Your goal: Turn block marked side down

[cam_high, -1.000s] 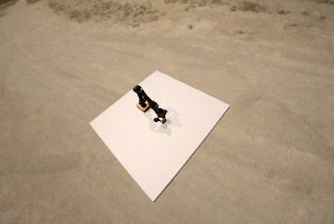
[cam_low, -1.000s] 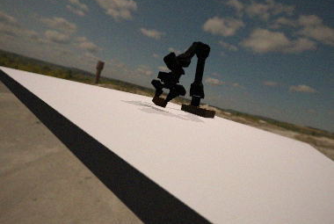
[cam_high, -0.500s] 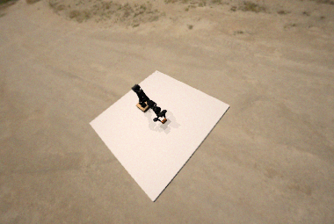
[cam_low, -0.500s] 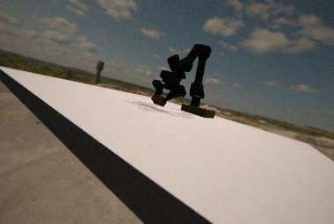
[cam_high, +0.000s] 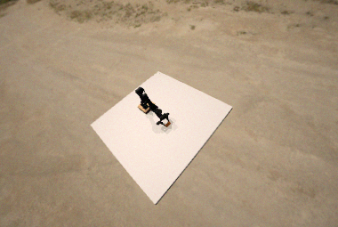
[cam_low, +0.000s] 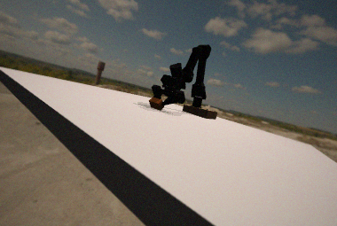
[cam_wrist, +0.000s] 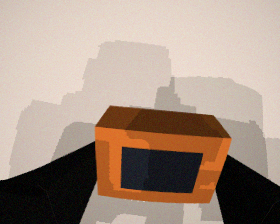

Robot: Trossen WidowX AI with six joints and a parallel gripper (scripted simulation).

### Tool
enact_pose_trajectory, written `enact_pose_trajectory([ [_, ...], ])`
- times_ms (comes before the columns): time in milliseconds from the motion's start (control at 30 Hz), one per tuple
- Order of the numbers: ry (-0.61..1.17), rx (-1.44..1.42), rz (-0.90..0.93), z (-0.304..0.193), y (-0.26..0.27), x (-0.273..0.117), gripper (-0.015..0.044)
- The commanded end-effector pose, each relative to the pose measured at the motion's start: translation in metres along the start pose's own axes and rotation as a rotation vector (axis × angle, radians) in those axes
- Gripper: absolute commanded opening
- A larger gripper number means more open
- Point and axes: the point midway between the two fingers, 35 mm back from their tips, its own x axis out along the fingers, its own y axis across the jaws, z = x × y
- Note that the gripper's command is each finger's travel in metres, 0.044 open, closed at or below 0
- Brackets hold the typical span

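The orange block (cam_high: 167, 124) (cam_low: 155, 103) (cam_wrist: 108, 162) is held in my gripper (cam_high: 164, 121) (cam_low: 159, 98) (cam_wrist: 159, 155), which is shut on it with a black finger at each end. Its marked side, with a dark blue rectangle (cam_wrist: 161, 170), faces back toward the wrist camera. A darker brown side shows above that face in the wrist view. In the exterior view the block looks tilted and low over the white table (cam_high: 138, 150) (cam_low: 199, 163); whether its lower edge touches the table is too small to tell. The side away from the wrist camera is hidden.
The arm's base plate (cam_high: 143, 109) (cam_low: 199, 112) stands on the table behind the gripper, with the black arm (cam_high: 151, 105) (cam_low: 200, 67) reaching from it to the block. Grey shadows of the arm lie around the block. Sandy ground surrounds the table's edges.
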Motion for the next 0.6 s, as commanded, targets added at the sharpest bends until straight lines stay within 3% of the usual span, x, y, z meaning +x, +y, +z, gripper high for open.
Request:
enact_pose_trajectory([
  [0,-0.016,-0.005,0.005,-0.014,0.001,0.004,0.0000],
  [567,-0.251,-0.007,0.004,-0.023,0.000,-0.008,0.0000],
])
